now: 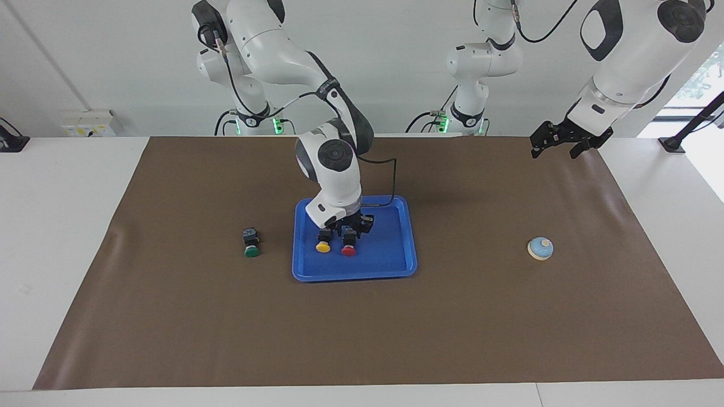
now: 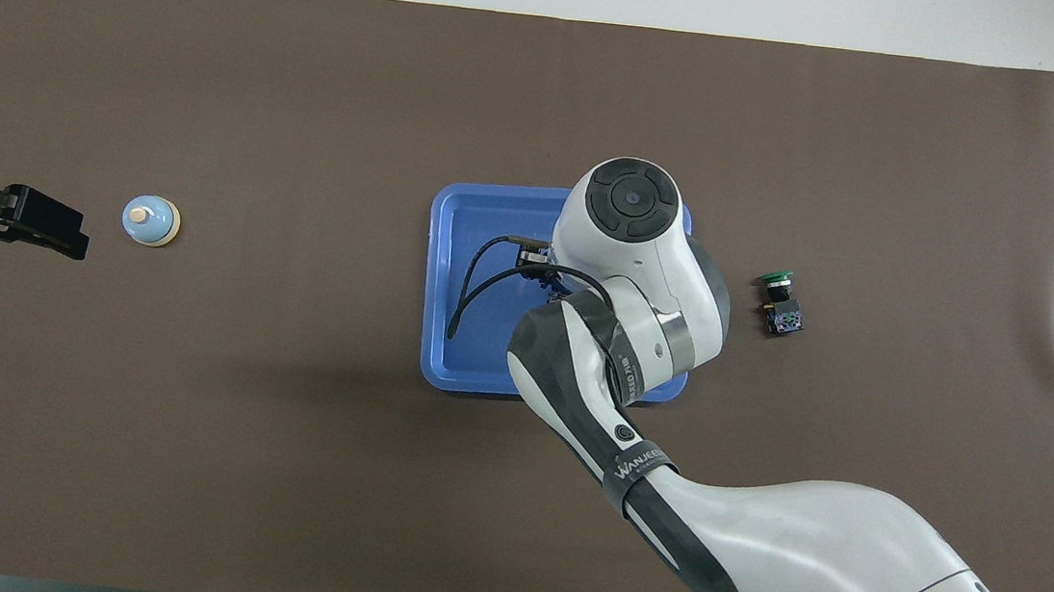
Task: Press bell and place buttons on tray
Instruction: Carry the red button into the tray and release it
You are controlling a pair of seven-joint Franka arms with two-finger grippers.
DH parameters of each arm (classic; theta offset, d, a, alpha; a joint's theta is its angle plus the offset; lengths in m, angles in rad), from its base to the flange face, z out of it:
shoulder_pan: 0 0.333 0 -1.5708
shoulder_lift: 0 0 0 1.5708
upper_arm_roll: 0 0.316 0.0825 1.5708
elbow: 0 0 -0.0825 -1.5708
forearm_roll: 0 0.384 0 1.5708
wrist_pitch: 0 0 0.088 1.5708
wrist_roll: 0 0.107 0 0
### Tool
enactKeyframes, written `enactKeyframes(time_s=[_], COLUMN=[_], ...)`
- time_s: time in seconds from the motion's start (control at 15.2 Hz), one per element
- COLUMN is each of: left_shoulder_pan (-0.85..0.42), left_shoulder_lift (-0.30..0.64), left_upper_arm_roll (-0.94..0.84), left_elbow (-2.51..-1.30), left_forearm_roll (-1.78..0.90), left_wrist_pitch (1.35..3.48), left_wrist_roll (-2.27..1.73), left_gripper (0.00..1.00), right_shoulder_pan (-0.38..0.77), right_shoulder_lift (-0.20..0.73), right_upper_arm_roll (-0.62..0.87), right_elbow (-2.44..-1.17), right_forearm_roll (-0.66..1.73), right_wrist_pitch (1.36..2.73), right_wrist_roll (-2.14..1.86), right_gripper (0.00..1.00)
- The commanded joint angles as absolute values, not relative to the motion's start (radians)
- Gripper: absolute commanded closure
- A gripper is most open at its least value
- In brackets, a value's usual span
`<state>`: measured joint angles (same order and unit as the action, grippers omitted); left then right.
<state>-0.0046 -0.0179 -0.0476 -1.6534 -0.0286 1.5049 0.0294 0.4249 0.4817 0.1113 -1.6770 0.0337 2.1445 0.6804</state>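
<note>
From overhead, the right arm's wrist is covering much of the tray [image 2: 453, 260], hiding the red button [image 1: 349, 249], the yellow button [image 1: 323, 246] and the right gripper [image 1: 350, 232] itself. Facing, its fingers are perhaps parting around the red button; too small to tell. The left gripper [image 2: 50, 229] is running off the overhead frame's edge.
</note>
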Motion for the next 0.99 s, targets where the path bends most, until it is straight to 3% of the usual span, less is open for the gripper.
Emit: enactKeyframes(time_s=[0.0, 0.13, 0.4, 0.72, 0.92], left_shoulder_pan=[0.0, 0.0, 0.0, 0.0, 0.0], left_shoulder_lift=[-0.037, -0.037, -0.037, -0.037, -0.037], left_upper_arm_roll=[-0.049, -0.049, -0.049, -0.049, -0.049], left_elbow=[-1.664, -1.664, -1.664, -1.664, -1.664], left_forearm_roll=[-0.021, -0.021, -0.021, -0.021, -0.021], left_wrist_pitch=[1.511, 1.511, 1.511, 1.512, 1.511], left_wrist_roll=[0.02, 0.02, 0.02, 0.02, 0.02], left_gripper=[0.0, 0.0, 0.0, 0.0, 0.0], right_shoulder_pan=[0.405, 0.353, 0.201, 0.08, 0.035], right_shoulder_lift=[0.465, 0.457, 0.385, 0.315, 0.273], right_upper_arm_roll=[0.107, 0.101, 0.1, 0.101, 0.103], right_elbow=[-1.613, -1.568, -1.617, -1.79, -1.929], right_forearm_roll=[0.032, 0.028, 0.017, -0.02, -0.018], right_wrist_pitch=[2.044, 1.964, 1.916, 1.989, 2.103], right_wrist_roll=[0.689, 0.608, 0.281, 0.007, -0.147], right_gripper=[0.0, 0.0, 0.0, 0.0, 0.0])
